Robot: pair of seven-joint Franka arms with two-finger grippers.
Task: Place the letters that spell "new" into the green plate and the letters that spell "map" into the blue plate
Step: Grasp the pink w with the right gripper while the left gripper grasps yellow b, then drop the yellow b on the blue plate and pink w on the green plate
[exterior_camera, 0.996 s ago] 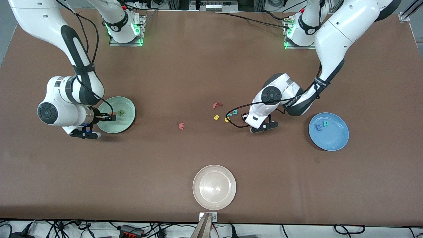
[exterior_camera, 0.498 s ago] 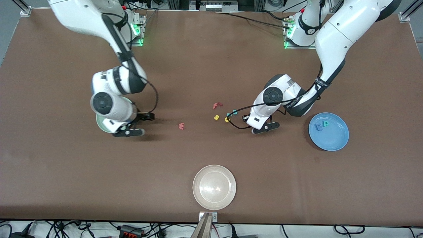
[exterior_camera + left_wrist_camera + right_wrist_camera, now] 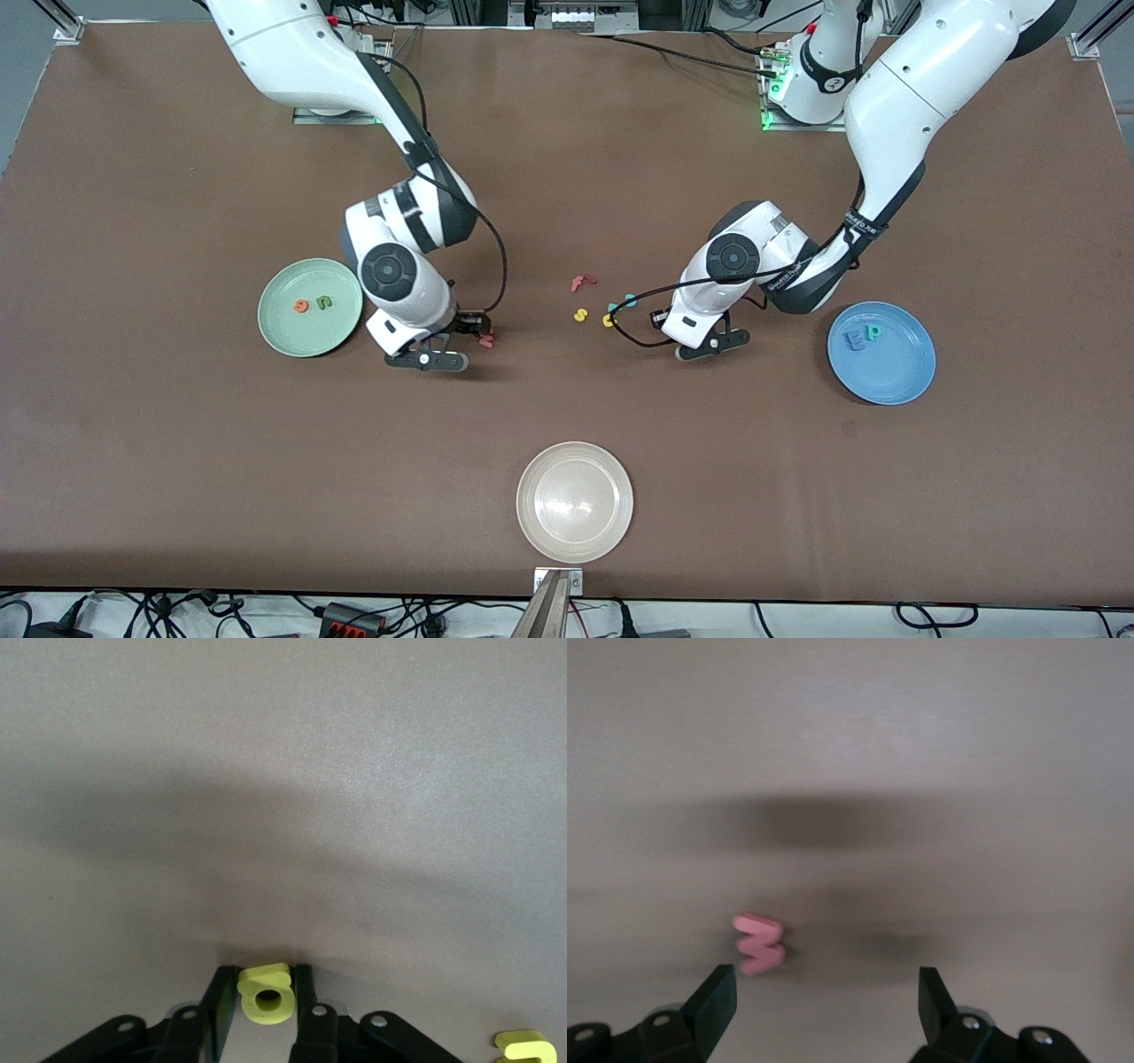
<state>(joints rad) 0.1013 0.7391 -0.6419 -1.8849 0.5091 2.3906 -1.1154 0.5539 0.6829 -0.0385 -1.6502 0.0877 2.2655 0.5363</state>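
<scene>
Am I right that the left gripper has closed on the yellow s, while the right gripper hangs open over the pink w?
Not quite: the left gripper has closed on the yellow a, as the left wrist view shows. The right gripper does hang open over the pink w.

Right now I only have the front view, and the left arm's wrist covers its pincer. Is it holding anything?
Observer: Yes. The left wrist view shows the left pincer shut on the yellow a, with one finger on each side of it.
Operator: And the right pincer down by the w, has it gripped?
Observer: No. In the right wrist view the right pincer is open. The pink w lies on the table between its fingers, closer to one finger than the other and apart from both.
</scene>
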